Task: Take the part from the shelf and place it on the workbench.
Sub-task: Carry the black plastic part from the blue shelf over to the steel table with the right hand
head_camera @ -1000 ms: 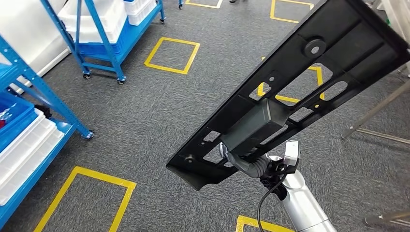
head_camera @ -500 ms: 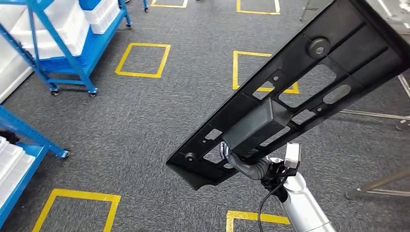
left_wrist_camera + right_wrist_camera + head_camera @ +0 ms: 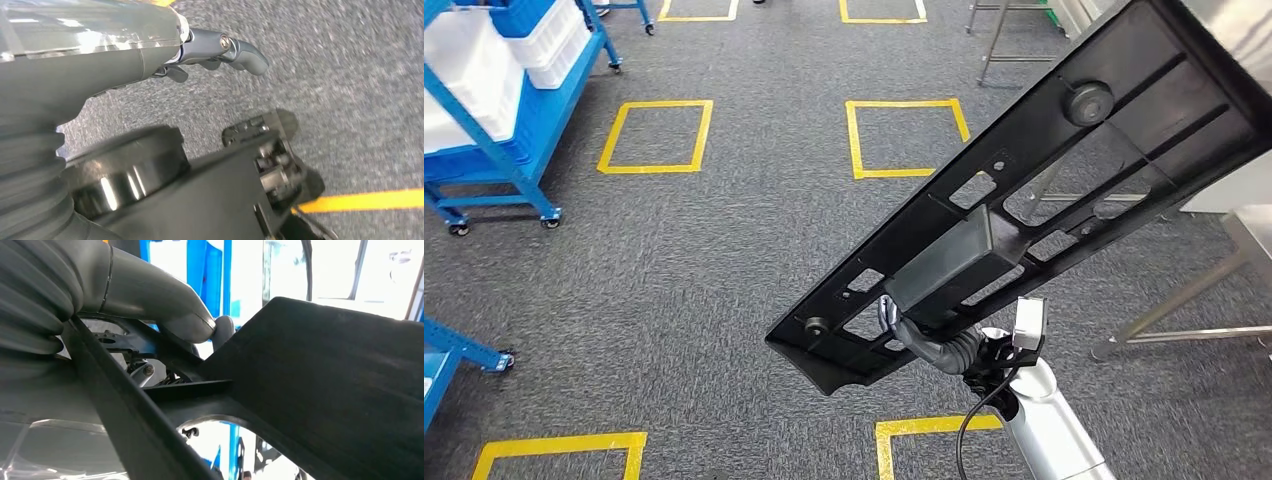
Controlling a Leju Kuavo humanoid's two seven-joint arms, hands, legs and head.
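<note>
1. Grey carpet (image 3: 724, 260) marked with yellow tape squares (image 3: 656, 137) spreads ahead; a blue shelf cart (image 3: 494, 150) stands at the far left and metal workbench legs (image 3: 1164, 310) at the right.
2. Most of the right hand (image 3: 924, 340) is hidden under the long black plastic part (image 3: 1024, 200), whose far end is cut off by the frame.
3. That hand grips the part from beneath, thumb (image 3: 165, 305) pressed on its edge, holding it raised and tilted over the floor.
4. Beside the robot's body the left hand (image 3: 210, 50) hangs with fingers loosely apart, holding nothing.
</note>
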